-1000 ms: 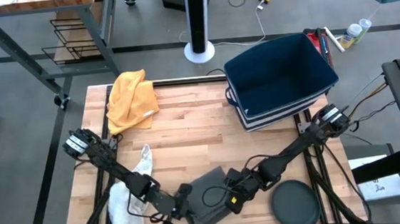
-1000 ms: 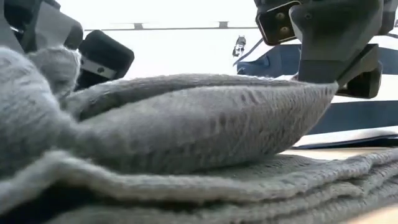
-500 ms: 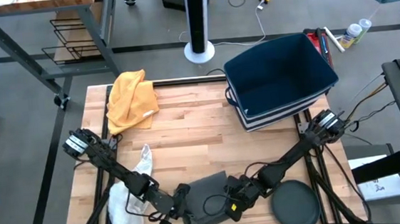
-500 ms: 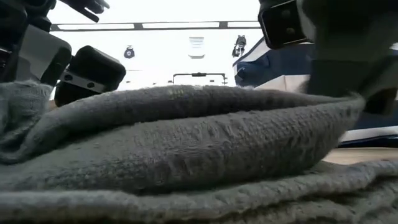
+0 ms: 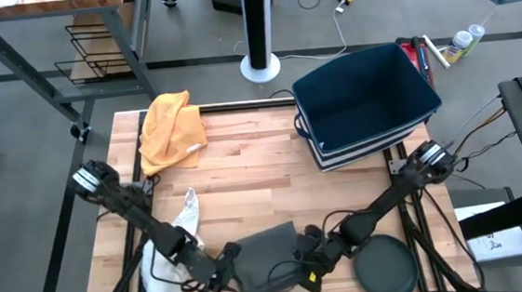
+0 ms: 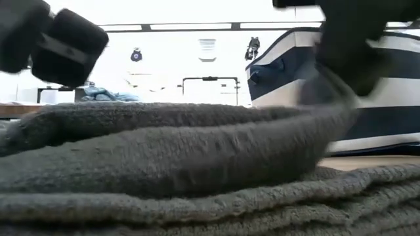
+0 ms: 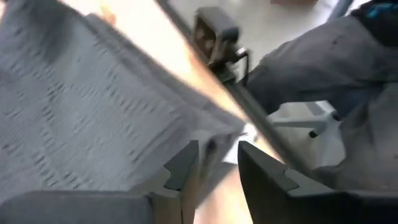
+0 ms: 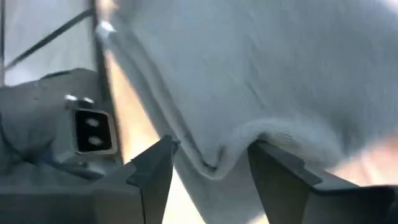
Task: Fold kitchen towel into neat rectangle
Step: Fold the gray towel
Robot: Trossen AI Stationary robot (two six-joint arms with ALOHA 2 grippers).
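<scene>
On the wooden table, both hands, fingers apart, flank the grey towel; the blue bin stands apart.

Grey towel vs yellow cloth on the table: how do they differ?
The grey knitted kitchen towel lies folded flat at the near edge of the wooden table, between both pincers; the yellow crumpled cloth sits bunched at the far left corner, away from both arms. The grey one is dark, the yellow one bright. Both rest on the tabletop.

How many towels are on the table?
3: a yellow towel at the far left corner, a white towel at the left edge, a grey towel at the near edge, between both grippers.
</scene>
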